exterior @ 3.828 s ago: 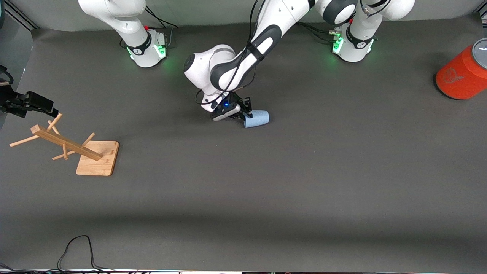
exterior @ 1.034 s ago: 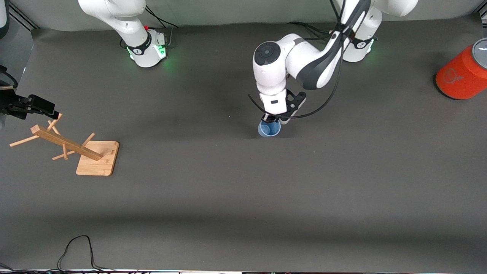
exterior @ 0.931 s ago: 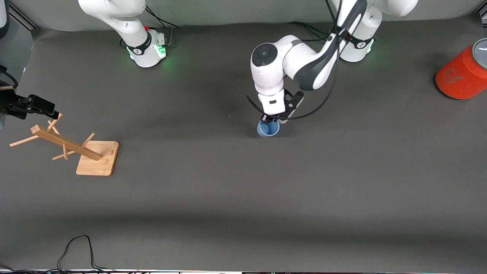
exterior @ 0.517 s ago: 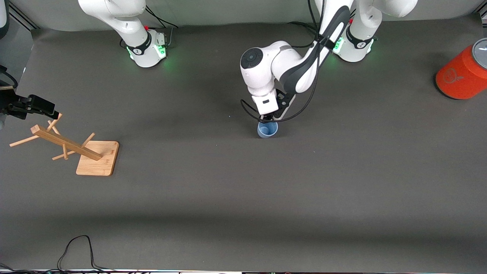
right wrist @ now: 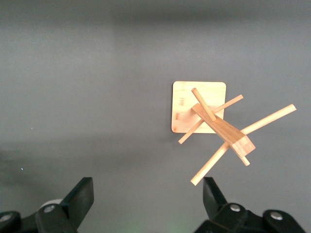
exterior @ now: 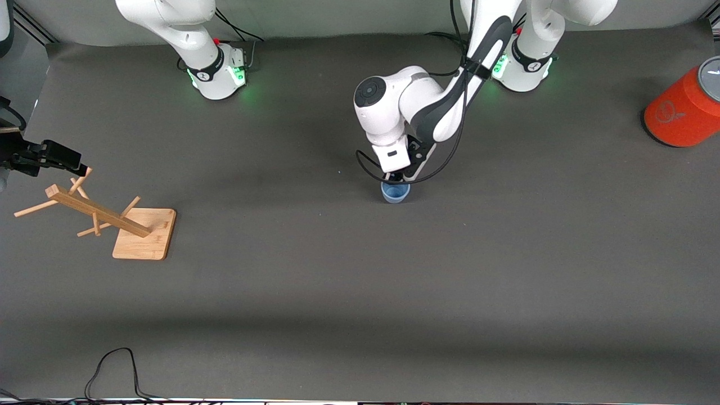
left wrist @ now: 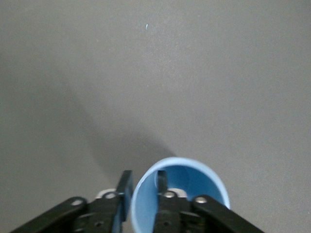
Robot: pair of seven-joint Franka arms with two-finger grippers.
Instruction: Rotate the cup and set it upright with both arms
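Cup [exterior: 396,192] upright on the bench [exterior: 360,292], mouth up, mid-bench, well apart from the wooden rack [exterior: 98,214]. Left claw [exterior: 397,181] is opening at the cup's rim, one finger [left wrist: 162,187] inside, the other outside. Right claw [right wrist: 148,199] hangs high over the rack, spread wide, empty; that arm waits.

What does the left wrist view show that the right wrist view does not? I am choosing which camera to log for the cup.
Only the left wrist view shows the small light-blue plastic cup, upright, its rim between the left gripper's parted fingers. Only the right wrist view shows the wooden peg rack on a square base, under the open right gripper. Both show the dark grey table mat.
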